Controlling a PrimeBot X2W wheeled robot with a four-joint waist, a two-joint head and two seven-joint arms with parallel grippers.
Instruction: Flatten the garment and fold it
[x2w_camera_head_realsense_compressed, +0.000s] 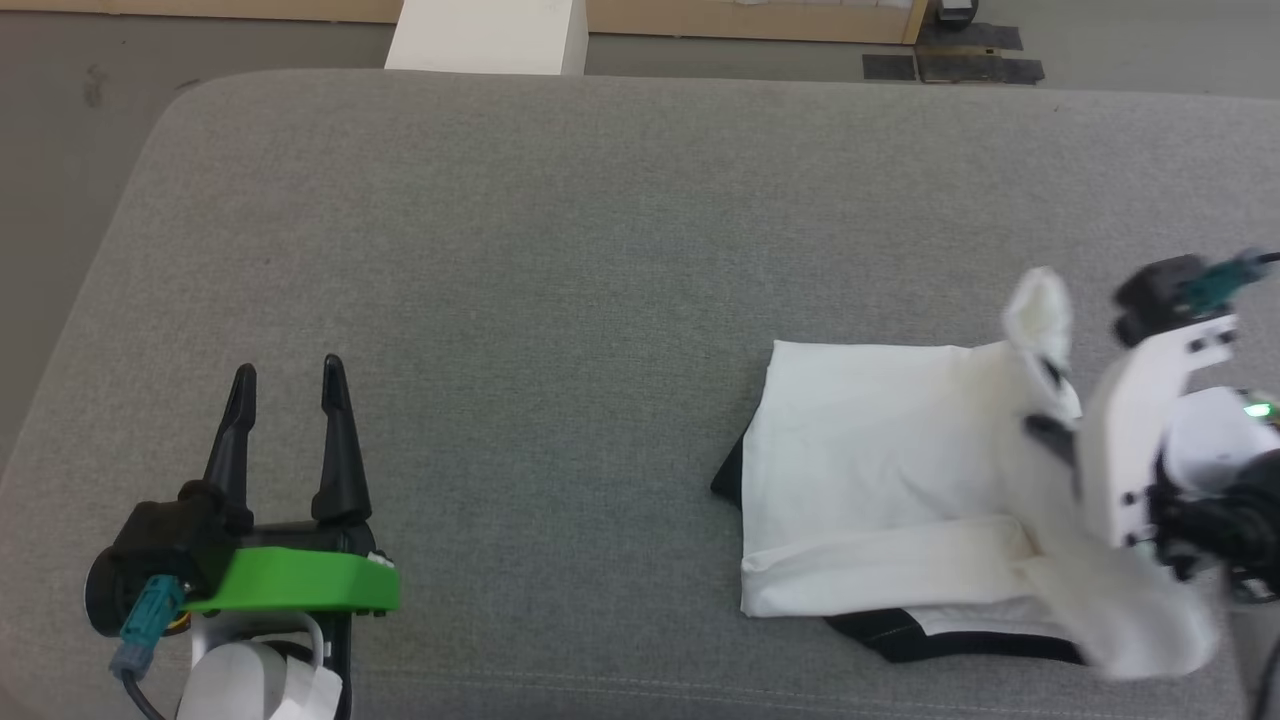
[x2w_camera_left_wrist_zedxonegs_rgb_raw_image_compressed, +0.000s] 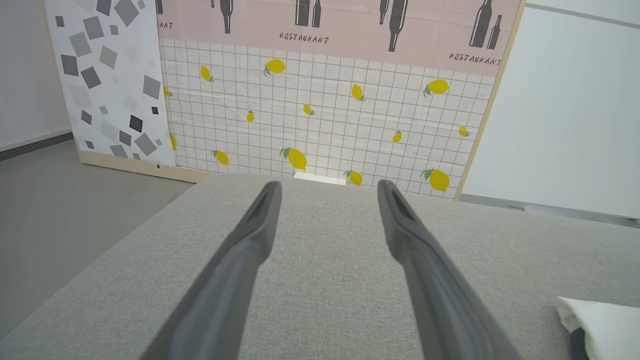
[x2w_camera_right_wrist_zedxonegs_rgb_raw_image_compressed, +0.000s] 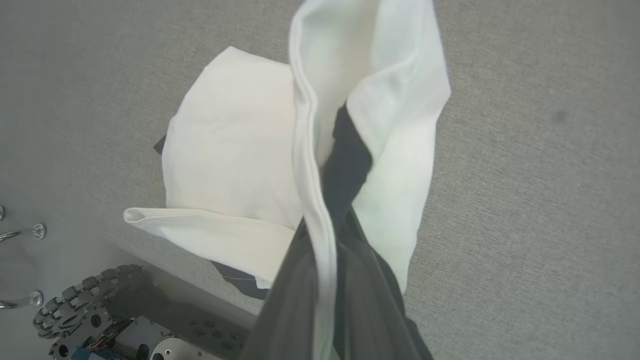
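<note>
The garment (x2w_camera_head_realsense_compressed: 870, 450) lies on the right part of the grey table (x2w_camera_head_realsense_compressed: 560, 230), folded into a white block with black edges showing at its left and front. My right gripper (x2w_camera_head_realsense_compressed: 1050, 420) is shut on the garment's right edge and holds that flap raised off the table. In the right wrist view the white cloth (x2w_camera_right_wrist_zedxonegs_rgb_raw_image_compressed: 230, 150) runs between the dark fingers (x2w_camera_right_wrist_zedxonegs_rgb_raw_image_compressed: 350, 165) and drapes over them. My left gripper (x2w_camera_head_realsense_compressed: 288, 370) hovers open at the front left, far from the cloth, with nothing between its fingers (x2w_camera_left_wrist_zedxonegs_rgb_raw_image_compressed: 250, 250). A white corner of the garment (x2w_camera_left_wrist_zedxonegs_rgb_raw_image_compressed: 600, 320) shows at the left wrist view's lower right.
The table's left edge (x2w_camera_head_realsense_compressed: 120, 230) curves away to the floor. A white box (x2w_camera_head_realsense_compressed: 490, 35) stands beyond the far edge. Patterned wall panels (x2w_camera_left_wrist_zedxonegs_rgb_raw_image_compressed: 325, 110) rise behind the table. My wheeled base (x2w_camera_right_wrist_zedxonegs_rgb_raw_image_compressed: 85, 310) sits below the front edge.
</note>
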